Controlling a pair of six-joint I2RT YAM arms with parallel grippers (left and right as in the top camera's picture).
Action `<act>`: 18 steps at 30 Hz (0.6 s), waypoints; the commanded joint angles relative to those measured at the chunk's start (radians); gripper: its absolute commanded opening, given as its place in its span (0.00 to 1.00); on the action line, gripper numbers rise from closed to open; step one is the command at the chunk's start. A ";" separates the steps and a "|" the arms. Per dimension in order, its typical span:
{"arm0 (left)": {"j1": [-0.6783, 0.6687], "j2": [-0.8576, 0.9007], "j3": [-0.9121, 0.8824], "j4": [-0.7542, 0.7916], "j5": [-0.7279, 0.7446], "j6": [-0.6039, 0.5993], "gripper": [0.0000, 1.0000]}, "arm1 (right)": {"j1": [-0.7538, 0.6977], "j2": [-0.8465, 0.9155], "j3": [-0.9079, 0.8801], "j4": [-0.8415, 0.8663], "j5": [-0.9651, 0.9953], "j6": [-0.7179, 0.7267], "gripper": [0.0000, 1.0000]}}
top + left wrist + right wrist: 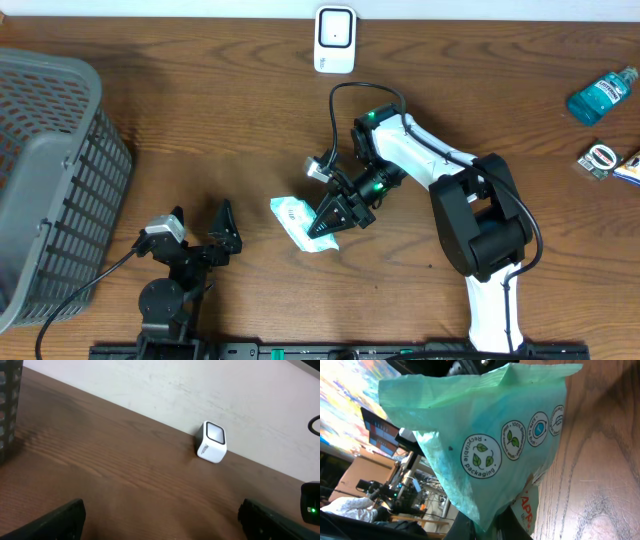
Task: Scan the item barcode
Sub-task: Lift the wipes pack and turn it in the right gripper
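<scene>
Green film packet (293,220) lies mid-counter in the overhead view, pinched at one end by the right hand (335,213), which is clenched on it. The white barcode scanner (334,40) stands well apart, at the far edge of the wooden counter (200,120). The left hand (200,235) rests near the grey basket (50,170), spread wide and holding nothing.

Left wrist view: 2 fingers (55,520) sit splayed at the bottom corners with bare wood between them, and the scanner is upright by the wall.

Right wrist view: the packet fills the frame, showing 4 round icons and "Recyclable packaging". No barcode shows. I cannot tell whether it is clear of the counter.

Risks: the film is floppy and gripped at 1 edge, so it could sag, fold or slip on the way over. With the barcode unseen, it may reach the scanner facing the wrong way and give no read.
</scene>
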 commanded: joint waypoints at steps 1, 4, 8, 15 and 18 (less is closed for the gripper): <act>0.003 -0.003 -0.018 -0.034 -0.013 0.002 0.98 | 0.001 0.004 -0.004 0.000 -0.015 0.017 0.01; 0.003 -0.003 -0.018 -0.034 -0.013 0.002 0.98 | 0.001 0.004 -0.004 0.000 -0.015 0.043 0.01; 0.003 -0.003 -0.018 -0.034 -0.013 0.001 0.98 | -0.002 0.004 -0.004 -0.001 -0.014 0.083 0.01; 0.003 -0.003 -0.018 -0.034 -0.013 0.001 0.98 | -0.006 0.004 -0.004 -0.001 0.001 0.113 0.01; 0.003 -0.003 -0.018 -0.034 -0.013 0.001 0.98 | -0.008 0.004 -0.004 0.000 0.001 0.113 0.01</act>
